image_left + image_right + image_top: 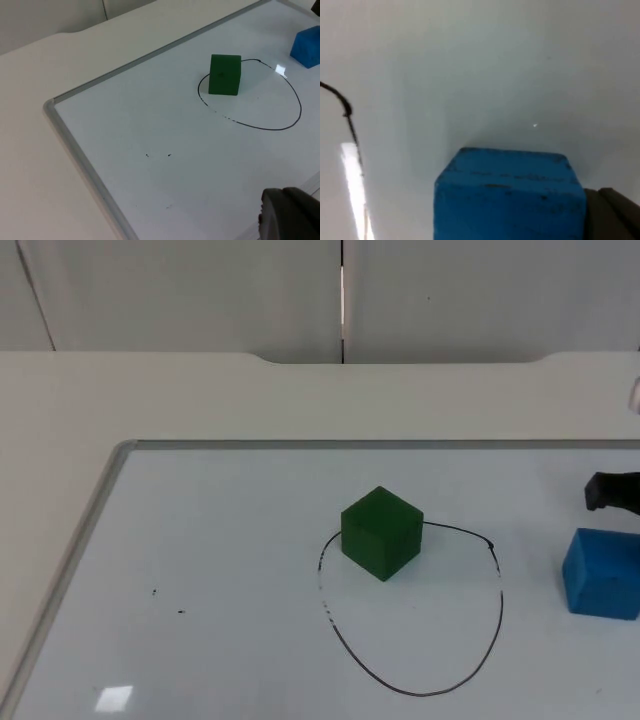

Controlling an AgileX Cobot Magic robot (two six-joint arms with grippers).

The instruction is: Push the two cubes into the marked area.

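Pushing the blue cube (602,573) toward the marked area (415,612) looks like the step in hand, and doing it well means pressing flat on the cube's outer face, so that it slides straight across the whiteboard (200,570) without turning. The right gripper (612,492) sits just behind the cube at the board's right side, and in the right wrist view its dark fingertip stands close against the cube's side; whether its fingers are open or closed I cannot tell. A slow, level push should carry the cube over the drawn line.

That cube is a plain blue block with faint scuffs near its upper edge (seen from the right wrist), lying outside the oval, near its right side. The green cube (381,532) is a solid dark green block sitting on the oval's upper left rim, partly inside. The left gripper (290,215) waits back over the board's near edge, its state also impossible to judge.
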